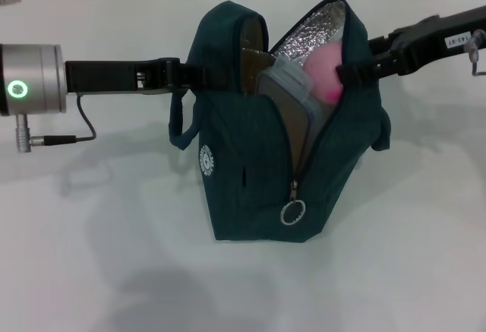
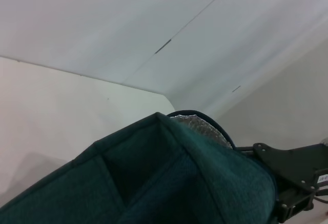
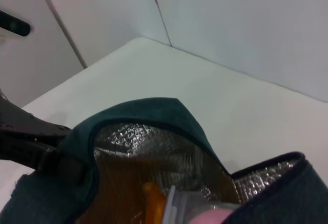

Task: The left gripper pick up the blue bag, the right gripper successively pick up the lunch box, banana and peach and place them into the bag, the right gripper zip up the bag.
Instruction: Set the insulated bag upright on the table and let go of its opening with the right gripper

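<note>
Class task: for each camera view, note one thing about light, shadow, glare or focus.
Head view: soft grey shadows on the table around the blue bag; a green light glows on the left arm. Left wrist view: bag fabric close and soft-focused. Right wrist view: foil lining glints; the peach is blurred.

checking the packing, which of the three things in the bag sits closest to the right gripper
The peach: its pink side lies right beside the right gripper at the blue bag opening. The lunch box sits further in, and the banana shows deeper inside.
</note>
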`<state>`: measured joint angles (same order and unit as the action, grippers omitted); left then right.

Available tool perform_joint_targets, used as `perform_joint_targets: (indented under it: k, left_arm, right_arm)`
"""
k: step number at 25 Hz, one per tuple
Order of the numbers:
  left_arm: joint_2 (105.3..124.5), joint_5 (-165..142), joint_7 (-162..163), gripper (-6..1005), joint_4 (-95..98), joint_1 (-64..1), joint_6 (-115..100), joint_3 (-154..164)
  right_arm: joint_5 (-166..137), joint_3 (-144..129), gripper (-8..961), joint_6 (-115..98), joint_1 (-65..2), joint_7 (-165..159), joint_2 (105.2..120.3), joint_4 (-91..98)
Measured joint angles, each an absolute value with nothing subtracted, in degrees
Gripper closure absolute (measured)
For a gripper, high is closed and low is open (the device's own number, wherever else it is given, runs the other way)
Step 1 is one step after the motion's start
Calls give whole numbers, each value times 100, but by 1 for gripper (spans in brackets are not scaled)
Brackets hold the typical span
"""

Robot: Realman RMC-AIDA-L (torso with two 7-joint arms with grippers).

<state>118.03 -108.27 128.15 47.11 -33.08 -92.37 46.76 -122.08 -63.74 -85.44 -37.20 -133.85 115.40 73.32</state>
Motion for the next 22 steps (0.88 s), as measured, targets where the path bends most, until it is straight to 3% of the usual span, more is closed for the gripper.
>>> perform_joint_targets:
  k: [4,15,17,22]
  left_arm:
    - [11803,-10827,12815,962,4711,-3311,-9237,4676]
    - [11803,-10827,12815,962,4711,-3307,-9245,4676]
    - [11803,-10827,12815,962,4711,-3306,-9246,4676]
    - [11805,-10827,12814,962,4711,-3304,-9246,4676]
  right_arm:
    - [-12209,-6382,134,-8500,-3759,-13386,11540,7159]
    - [-12208,-6585,282,-8403,-3726,-13277,11532,7232]
    - [-12205,-6596,365,-8402,-3723,-13250,11531,7271]
    - [-12176,-6654,400,-8403,-3688,-13156,11536,7438]
